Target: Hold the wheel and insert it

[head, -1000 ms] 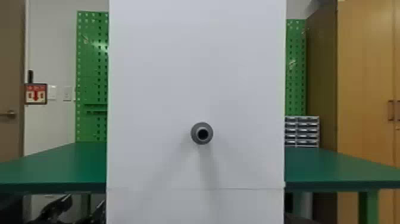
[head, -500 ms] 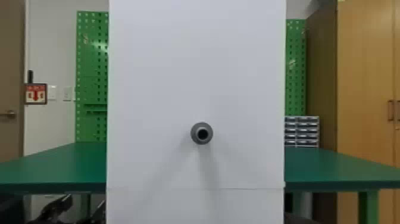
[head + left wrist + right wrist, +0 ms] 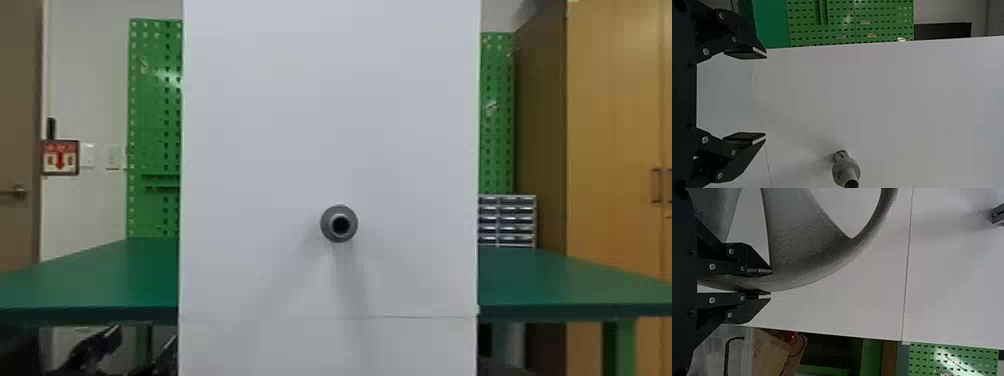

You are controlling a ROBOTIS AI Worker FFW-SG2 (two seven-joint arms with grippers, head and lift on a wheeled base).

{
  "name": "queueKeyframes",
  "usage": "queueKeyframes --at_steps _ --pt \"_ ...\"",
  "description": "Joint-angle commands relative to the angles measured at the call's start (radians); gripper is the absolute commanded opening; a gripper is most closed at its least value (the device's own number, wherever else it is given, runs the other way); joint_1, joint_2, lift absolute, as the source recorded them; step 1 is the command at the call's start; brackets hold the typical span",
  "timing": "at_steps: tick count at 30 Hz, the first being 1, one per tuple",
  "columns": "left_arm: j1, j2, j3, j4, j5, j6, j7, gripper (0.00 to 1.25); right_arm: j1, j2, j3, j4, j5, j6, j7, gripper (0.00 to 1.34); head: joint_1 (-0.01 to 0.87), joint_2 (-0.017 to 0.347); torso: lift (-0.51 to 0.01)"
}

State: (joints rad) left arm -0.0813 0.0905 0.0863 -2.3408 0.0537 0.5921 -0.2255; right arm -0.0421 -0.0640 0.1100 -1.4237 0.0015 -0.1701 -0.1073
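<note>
Green pegboard (image 3: pixel 152 115) and the left end of a green table (image 3: pixel 90 280) show at the far left, behind a tall white board (image 3: pixel 330 125). Next comes the left gripper (image 3: pixel 766 95), in front of the board, its jaws spread wide with nothing between them; it sits lower than the post and to its left. The grey post (image 3: pixel 339 216) sticks straight out of the board toward the robot, its hollow end facing forward, with no wheel on it. Farther right and lower down, below the seam (image 3: pixel 907 274) in the board, is the wheel (image 3: pixel 801 239), its rim pinched in the closed jaws of the right gripper (image 3: pixel 770 284). So the post lies up and to the left of the right jaws, and the wheel's job seems to be to rise and shift that way until its centre faces the post's end. Since the grip is only at the rim, the wheel could tilt or twist when pushed on; the free left jaws might help steady it.
</note>
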Motion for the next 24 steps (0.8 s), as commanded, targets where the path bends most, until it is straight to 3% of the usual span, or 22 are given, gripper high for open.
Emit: queueKeyframes --at_steps 1,10,24 --pt "0.002 0.0 0.003 0.0 0.0 0.0 0.0 0.74 0.002 0.006 -0.004 -0.02 0.006 0.024 0.0 0.15 0.0 0.0 -0.499" --pt "0.005 0.0 0.003 0.0 -0.009 0.002 0.0 0.74 0.015 0.039 -0.016 -0.156 0.049 0.113 -0.002 0.15 0.0 0.0 -0.499" --pt "0.008 0.0 0.007 0.0 0.002 0.015 0.0 0.74 -0.015 0.059 -0.001 -0.359 0.074 0.299 -0.002 0.15 0.0 0.0 -0.499"
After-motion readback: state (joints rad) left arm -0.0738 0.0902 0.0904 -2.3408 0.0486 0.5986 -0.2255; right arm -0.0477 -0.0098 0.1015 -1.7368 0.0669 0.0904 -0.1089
